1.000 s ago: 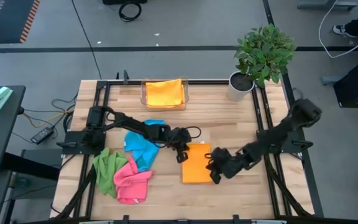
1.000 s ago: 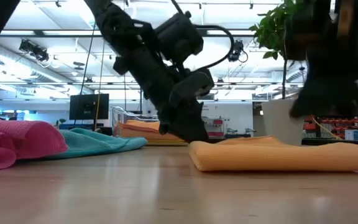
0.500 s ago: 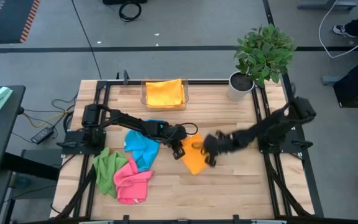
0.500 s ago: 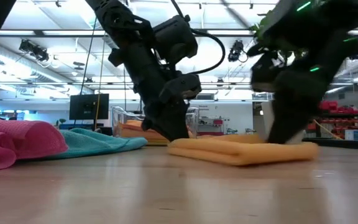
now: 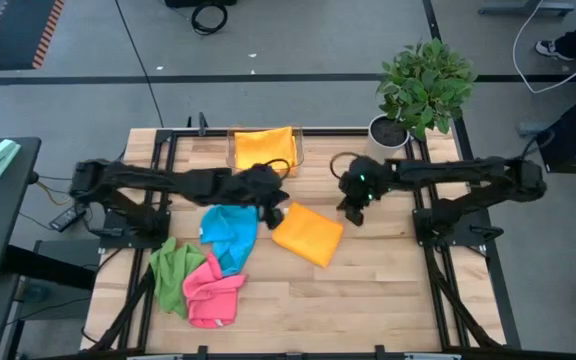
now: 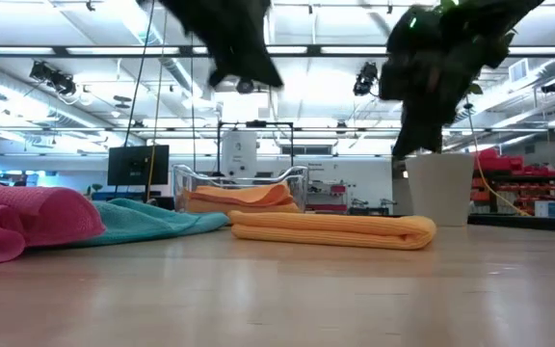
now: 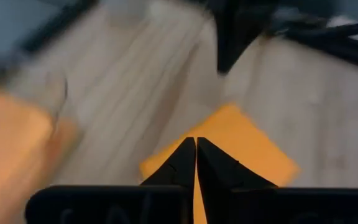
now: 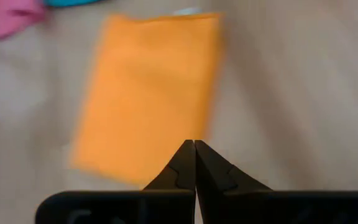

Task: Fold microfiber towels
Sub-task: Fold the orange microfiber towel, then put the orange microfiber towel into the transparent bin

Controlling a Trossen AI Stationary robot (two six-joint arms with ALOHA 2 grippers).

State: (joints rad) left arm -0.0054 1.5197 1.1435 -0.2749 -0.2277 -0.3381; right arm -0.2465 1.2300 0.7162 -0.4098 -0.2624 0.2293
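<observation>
A folded orange towel [image 5: 308,235] [image 6: 330,229] lies flat and askew on the table's middle, with no gripper on it. My left gripper [image 5: 273,208] [image 7: 196,146] hangs shut above its left far corner. My right gripper [image 5: 352,208] [image 8: 194,146] is also shut and hangs above the table just right of the towel [image 8: 154,87]. Blue [image 5: 228,235], green [image 5: 173,275] and pink [image 5: 213,290] towels lie crumpled at the near left. Another orange towel [image 5: 264,150] rests in the clear tray [image 5: 232,158] at the far edge.
A potted plant [image 5: 423,85] in a white pot [image 5: 386,138] stands at the far right corner. Black rails [image 5: 423,200] run along the table's left and right sides. Bare wood [image 5: 368,300] spreads over the near right.
Both grippers have come off the folded orange towel and risen. The right one first swept toward the table's left and far side at the towel, then swung up toward the far edge. The towel has slid a little toward the far edge and turned askew.
</observation>
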